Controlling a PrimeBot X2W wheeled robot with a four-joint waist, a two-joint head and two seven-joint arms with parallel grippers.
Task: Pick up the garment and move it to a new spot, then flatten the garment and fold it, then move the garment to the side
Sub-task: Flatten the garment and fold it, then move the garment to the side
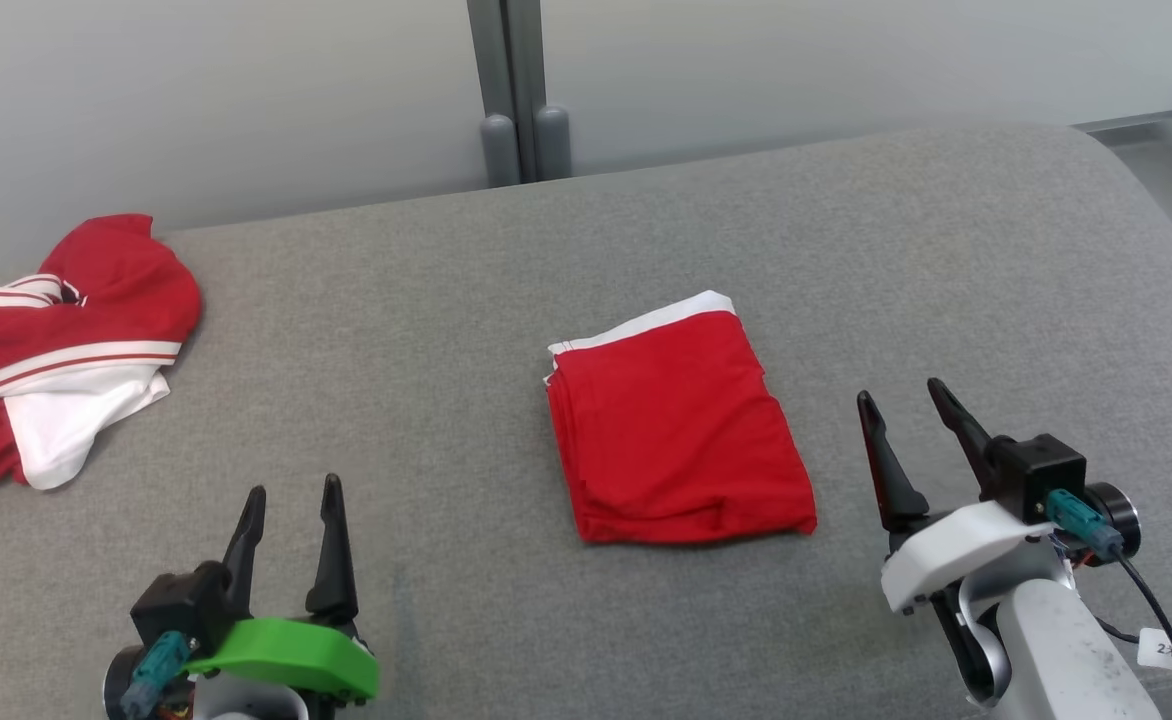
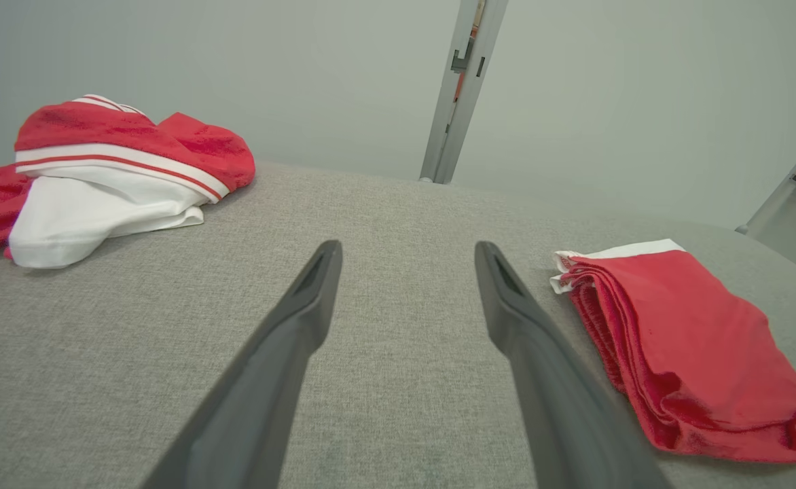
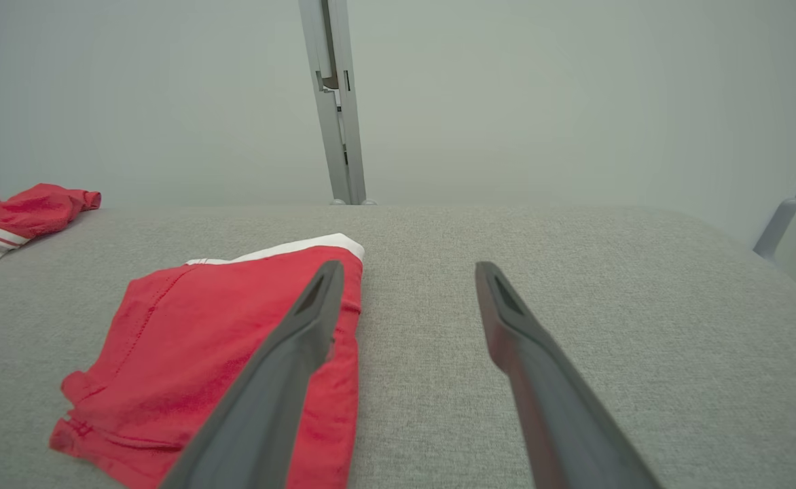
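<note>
Head view: the garment (image 1: 676,430) lies mid-tabletop (image 1: 396,350), folded into a red rectangle with a white band at its far edge. Folding looks done, so moving it aside is the step in hand. The left hand (image 1: 294,485) and right hand (image 1: 899,390) hover by the front edge, fingers apart, empty.

Left wrist view: its layers stack evenly.

Right wrist view: the garment lies near; next, pinch all layers together.

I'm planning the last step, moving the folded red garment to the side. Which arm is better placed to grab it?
Right, probably. The right gripper stands open just beside the edge of the folded red garment. The left gripper, also open, sits farther off, with bare grey fabric surface between it and the garment.
</note>
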